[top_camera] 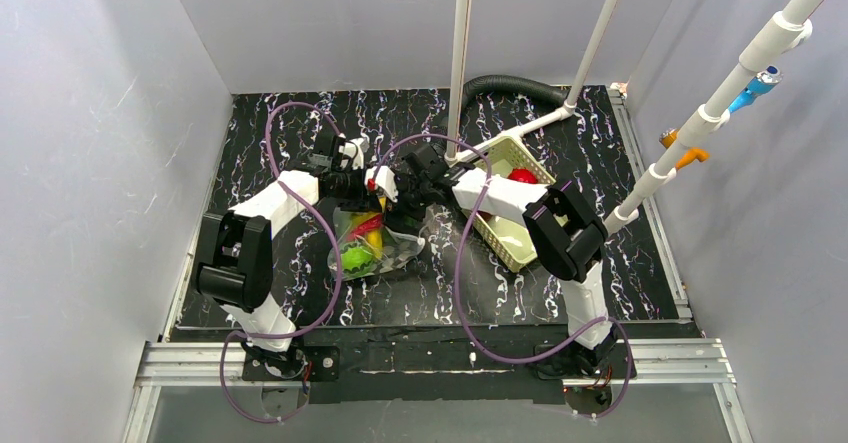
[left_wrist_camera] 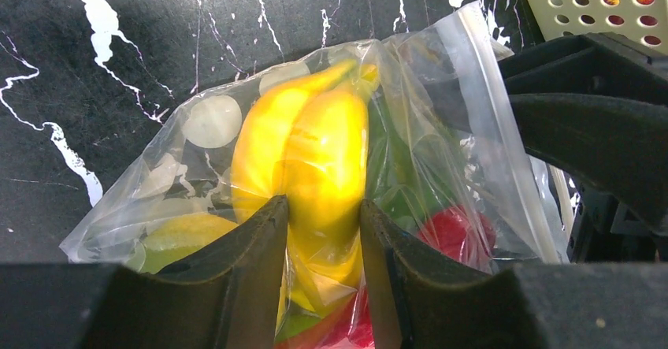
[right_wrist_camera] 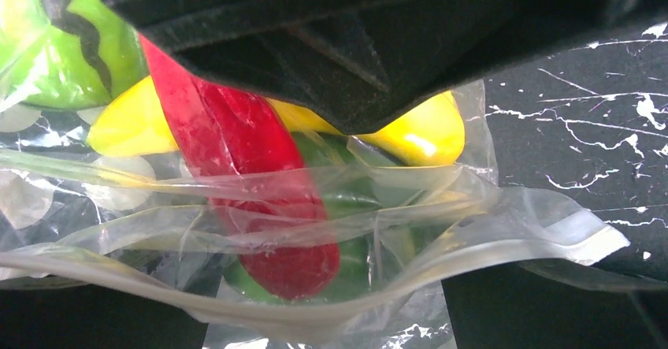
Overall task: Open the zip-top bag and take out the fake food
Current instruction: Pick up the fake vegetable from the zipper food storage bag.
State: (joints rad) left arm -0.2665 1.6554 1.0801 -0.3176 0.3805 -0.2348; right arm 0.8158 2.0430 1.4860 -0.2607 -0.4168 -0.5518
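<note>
The zip-top bag lies on the black marbled table between both arms, a clear film with white dots. Inside it are the fake food pieces: a yellow banana, a red chili and green pieces. My left gripper is shut on the banana through the bag film, one finger on each side. My right gripper stands wide open at the bag's mouth, and the zip rim sags between its fingers with no grip on it.
A pale slotted basket stands right of the bag under the right arm, holding a red piece. White pipes rise behind it and a grey hose lies at the back. The two grippers are close together.
</note>
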